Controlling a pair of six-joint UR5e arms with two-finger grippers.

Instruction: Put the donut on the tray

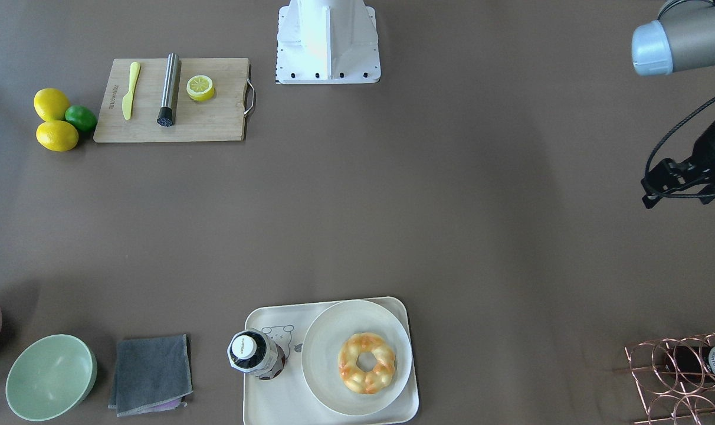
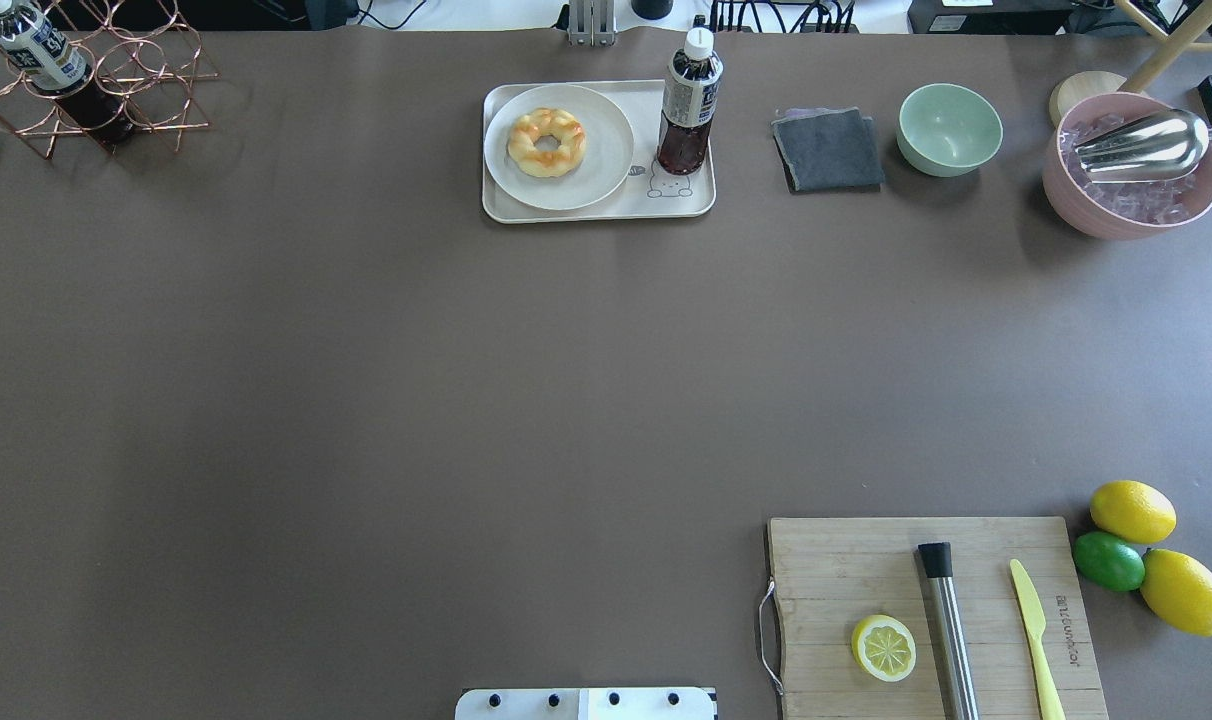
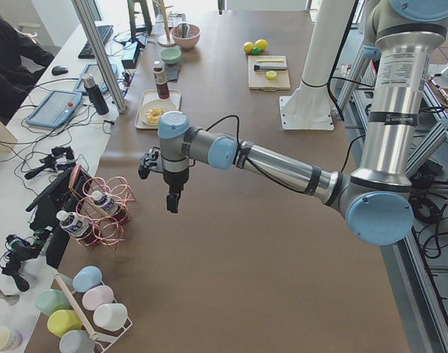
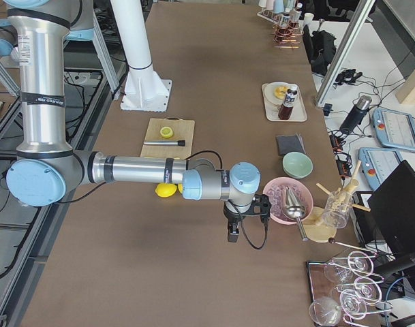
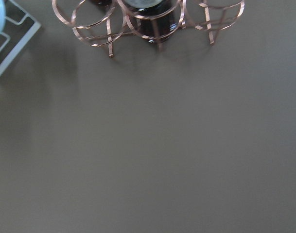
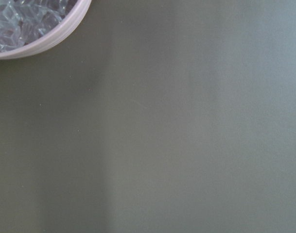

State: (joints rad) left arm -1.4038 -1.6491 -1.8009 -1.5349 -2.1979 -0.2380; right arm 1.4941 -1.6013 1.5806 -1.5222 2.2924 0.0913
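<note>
The donut (image 1: 366,363), braided and golden with orange patches, lies on a round white plate (image 1: 328,336). The plate sits on the cream tray (image 1: 275,401), and the donut also shows in the overhead view (image 2: 546,142) on the tray (image 2: 606,213). My left gripper (image 3: 172,202) hangs over bare table beside the wire rack, far from the tray. I cannot tell whether it is open or shut. My right gripper (image 4: 232,235) hangs beside the pink ice bowl, also far from the tray. I cannot tell its state either. Neither wrist view shows fingers.
A dark drink bottle (image 1: 252,353) stands on the tray beside the plate. A grey cloth (image 1: 151,373) and a green bowl (image 1: 51,378) lie beyond it. A copper wire rack (image 2: 96,80), a pink ice bowl (image 2: 1131,200) and a cutting board (image 1: 216,118) stand near the table's ends.
</note>
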